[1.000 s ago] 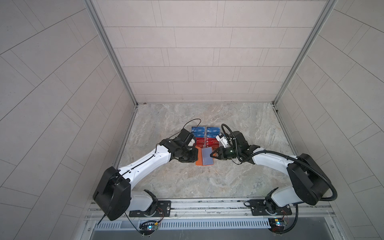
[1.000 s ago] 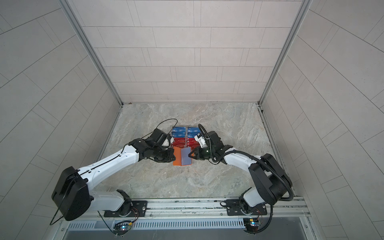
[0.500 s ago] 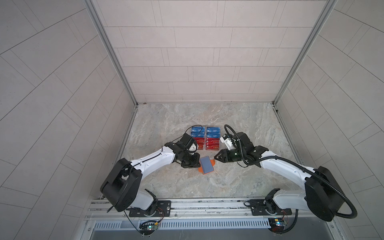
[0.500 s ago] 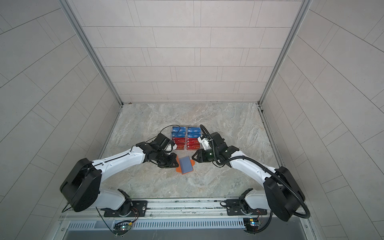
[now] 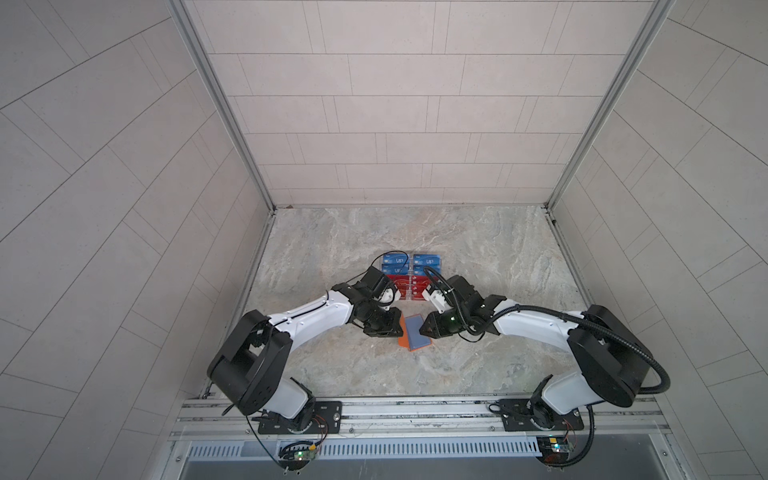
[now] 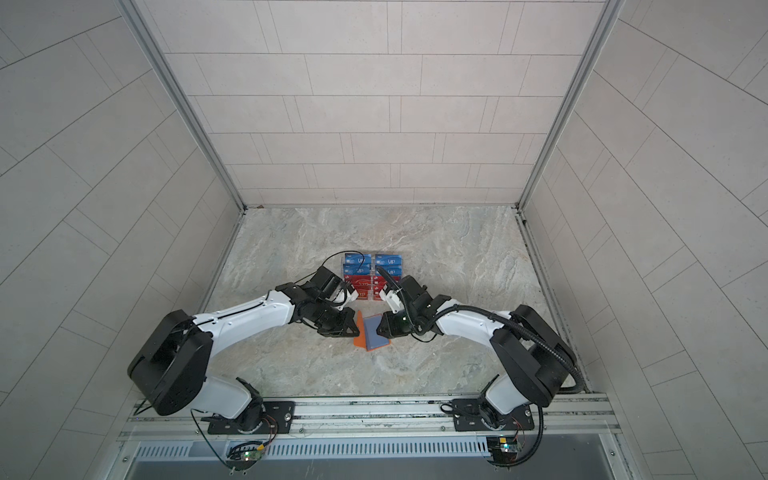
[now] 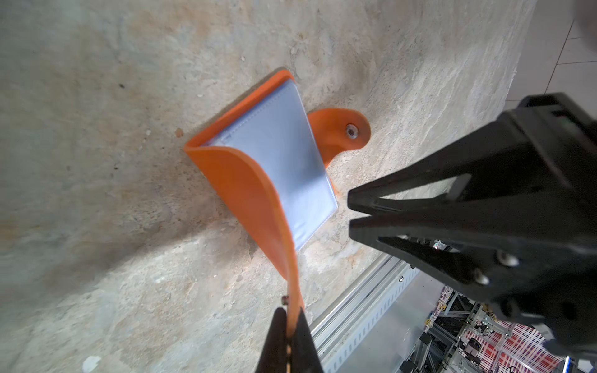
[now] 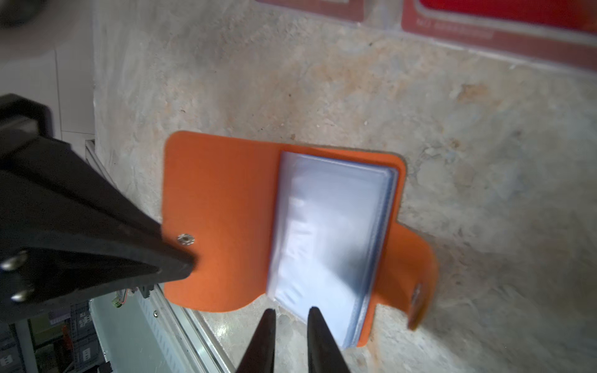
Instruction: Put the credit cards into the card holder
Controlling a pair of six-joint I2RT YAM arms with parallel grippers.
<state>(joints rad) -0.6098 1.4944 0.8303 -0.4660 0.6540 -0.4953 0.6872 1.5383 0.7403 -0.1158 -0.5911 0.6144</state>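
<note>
Currently: left gripper clamped on cover of card holder, right gripper slightly parted, empty, beside clear sleeves; risk: thin cover slipping free, booklet flopping shut.

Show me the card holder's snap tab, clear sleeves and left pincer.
card holder snap tab (image 7: 334,129): left wrist view, orange flap.
clear sleeves (image 8: 326,232): right wrist view, top sheet.
left pincer (image 7: 290,315): left wrist view, between fingertips.

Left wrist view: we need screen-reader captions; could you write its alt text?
The left gripper pinches one cover of the orange card holder, holding it raised above the clear sleeves on the marbled table. The right gripper, jaws slightly apart and empty, points at the sleeves' free edge.
</note>
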